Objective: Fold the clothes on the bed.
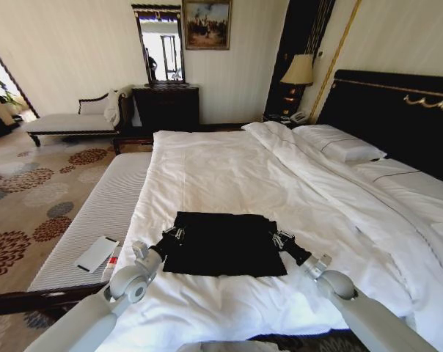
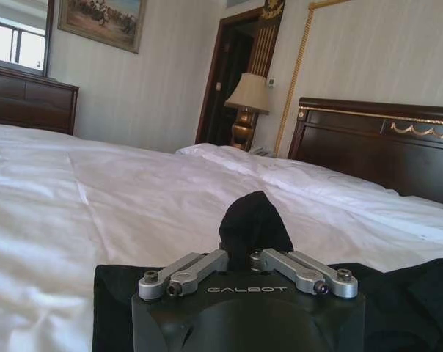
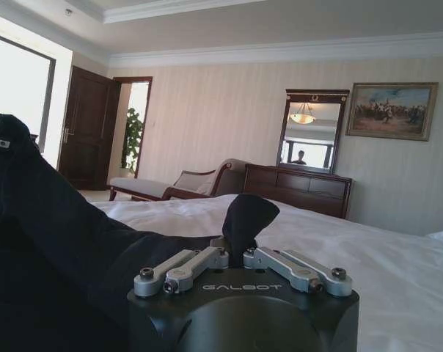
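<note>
1. The black T-shirt (image 1: 223, 243) lies on the white bed (image 1: 229, 172) near its foot, directly between the two tools, as a roughly rectangular dark patch with a straight near edge.
2. The left tool (image 1: 177, 235) sits at the shirt's left edge. In the left wrist view its fingers (image 2: 199, 268) are pressed together on a pinch of black fabric (image 2: 252, 224), which stands up beyond the fingertips as a small rounded peak.
3. The right tool (image 1: 278, 238) sits at the shirt's right edge, opposite the left one. In the right wrist view its fingers (image 3: 280, 268) are likewise closed on a tuft of the shirt (image 3: 245, 220), which rises just past the tips.
4. From the right tool, more of the cloth runs off to one side as a raised dark fold; the rest lies flat on the white duvet.
5. The material looks soft and matte, with no print showing on the upper face.
6. Beyond the shirt from both tools the duvet stretches away, lightly creased, toward the dresser and mirror, with the pillows (image 1: 342, 147) and dark headboard (image 1: 397, 117) off to the right.
</note>
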Controlling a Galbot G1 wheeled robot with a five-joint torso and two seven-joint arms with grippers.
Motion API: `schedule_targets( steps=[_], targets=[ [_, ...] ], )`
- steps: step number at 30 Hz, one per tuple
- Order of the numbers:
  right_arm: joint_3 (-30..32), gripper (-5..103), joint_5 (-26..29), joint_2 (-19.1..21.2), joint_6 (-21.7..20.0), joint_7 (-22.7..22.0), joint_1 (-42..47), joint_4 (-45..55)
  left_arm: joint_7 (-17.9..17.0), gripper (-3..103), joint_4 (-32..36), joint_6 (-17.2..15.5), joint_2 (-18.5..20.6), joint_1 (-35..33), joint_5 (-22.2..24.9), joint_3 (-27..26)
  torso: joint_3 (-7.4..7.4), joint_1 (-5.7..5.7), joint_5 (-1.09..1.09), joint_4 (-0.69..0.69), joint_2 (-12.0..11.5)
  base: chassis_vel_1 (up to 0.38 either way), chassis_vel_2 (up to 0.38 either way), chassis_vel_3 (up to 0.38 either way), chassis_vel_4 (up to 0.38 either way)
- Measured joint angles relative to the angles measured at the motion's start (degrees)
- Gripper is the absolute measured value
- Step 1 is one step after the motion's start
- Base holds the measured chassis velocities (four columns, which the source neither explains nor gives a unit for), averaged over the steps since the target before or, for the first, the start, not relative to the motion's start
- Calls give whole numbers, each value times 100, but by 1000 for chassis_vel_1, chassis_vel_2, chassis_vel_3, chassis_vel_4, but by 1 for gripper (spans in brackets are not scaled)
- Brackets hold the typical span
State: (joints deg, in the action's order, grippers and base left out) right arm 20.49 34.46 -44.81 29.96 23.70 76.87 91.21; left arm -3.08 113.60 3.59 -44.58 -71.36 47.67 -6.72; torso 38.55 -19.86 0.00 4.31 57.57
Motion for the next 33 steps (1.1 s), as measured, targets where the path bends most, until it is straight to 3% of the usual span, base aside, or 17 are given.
schedule_targets(
  steps=[13,22,23,25,26,28,33],
  targets=[
    [152,3,-465,-348,529,11,511,-205,62,2,18,192,-267,-802,-392,-115,0,0,1,0,0,0,0,0,0],
    [207,2,-605,-455,670,-3,722,-199,61,2,-48,235,-282,-1003,-444,-257,0,0,0,0,0,0,0,0,0],
    [223,5,-637,-469,714,13,761,-199,51,-1,-51,228,-282,-1050,-422,-294,0,0,0,0,-1,0,0,0,0],
    [264,16,-674,-483,762,75,850,-190,45,8,-45,196,-284,-1135,-398,-343,0,0,0,0,-1,0,0,0,0],
    [264,16,-674,-483,762,75,850,-190,45,8,-45,196,-284,-1135,-398,-343,0,0,0,0,-1,0,0,0,0],
    [336,27,-690,-506,818,209,951,-156,55,14,-45,189,-286,-1210,-486,-376,0,0,0,0,0,0,0,0,0],
    [522,43,-724,-560,1027,713,1105,-172,36,35,-32,166,-314,-1306,-540,-442,0,0,0,0,0,0,0,0,0]
  ],
)
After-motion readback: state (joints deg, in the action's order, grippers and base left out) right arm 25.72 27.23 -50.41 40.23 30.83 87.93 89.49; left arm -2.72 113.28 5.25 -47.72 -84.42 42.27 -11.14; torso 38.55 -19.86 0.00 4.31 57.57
